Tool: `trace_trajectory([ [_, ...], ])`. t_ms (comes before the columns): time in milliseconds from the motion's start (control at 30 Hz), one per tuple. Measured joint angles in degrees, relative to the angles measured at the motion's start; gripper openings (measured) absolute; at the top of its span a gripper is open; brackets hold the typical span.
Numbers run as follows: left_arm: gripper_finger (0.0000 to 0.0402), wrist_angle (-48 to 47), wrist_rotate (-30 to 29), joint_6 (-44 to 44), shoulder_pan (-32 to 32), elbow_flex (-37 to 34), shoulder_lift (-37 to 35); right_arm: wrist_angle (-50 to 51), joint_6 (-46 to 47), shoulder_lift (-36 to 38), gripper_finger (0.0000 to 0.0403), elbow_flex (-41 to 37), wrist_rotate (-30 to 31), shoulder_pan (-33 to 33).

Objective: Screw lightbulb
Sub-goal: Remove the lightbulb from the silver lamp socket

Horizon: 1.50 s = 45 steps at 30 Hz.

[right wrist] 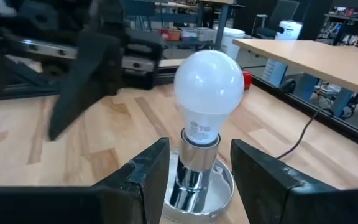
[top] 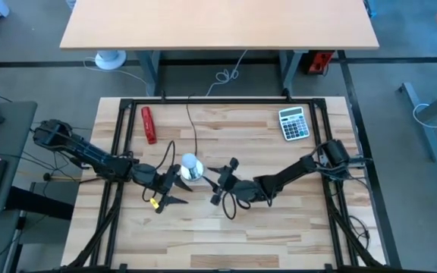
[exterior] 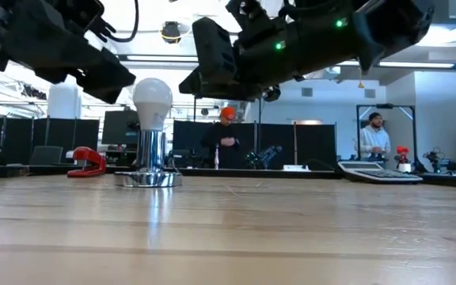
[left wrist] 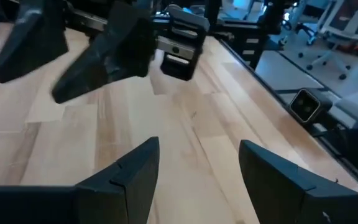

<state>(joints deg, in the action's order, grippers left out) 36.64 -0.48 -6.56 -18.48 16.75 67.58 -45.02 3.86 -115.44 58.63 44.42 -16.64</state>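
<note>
Standing upright in the shiny metal socket near the table's middle: the lightbulb, probably seated, though thread depth not showing. Hovering just beside it, fingers spread and gripping nothing, not touching the glass: right gripper. Waiting on the other side, likewise parted and empty: left gripper. Risking a tipped or dragged socket if closing off-centre, or a cross-threaded base if twisting while tilted.
</note>
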Motion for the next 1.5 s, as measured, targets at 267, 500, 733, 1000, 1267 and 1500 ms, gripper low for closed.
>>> trace_trajectory([
  [267, 0.0210, -12.58, -13.49, -1.62, -3.11, -0.02, -10.73, 1.62, 1.11, 3.22, 0.0179, -0.23, 2.19, -2.06],
  [500, 0.0210, -27.19, -23.21, 0.16, -3.57, -0.07, -28.58, 5.33, 10.43, 7.11, 0.0179, -1.97, -12.37, -0.15],
  [733, 0.0210, -37.29, -27.03, 0.36, -0.87, -0.11, -36.84, 8.38, 14.30, 6.27, 0.0179, -2.08, -27.77, 7.83],
  [1000, 0.0210, -41.17, -28.95, 2.65, 4.35, -0.13, -36.05, 3.48, 12.71, 6.78, 0.0179, -2.01, -27.00, 10.49],
  [1267, 0.0210, -39.26, -25.15, 6.49, 11.44, -0.15, -36.05, 10.23, 3.77, 8.82, 0.0176, -1.93, -29.49, 10.99],
  [1500, 0.0210, -37.87, -22.82, 5.50, 19.16, -0.15, -33.20, 15.51, -4.82, 11.34, 0.0162, -1.95, -42.95, 17.64],
])
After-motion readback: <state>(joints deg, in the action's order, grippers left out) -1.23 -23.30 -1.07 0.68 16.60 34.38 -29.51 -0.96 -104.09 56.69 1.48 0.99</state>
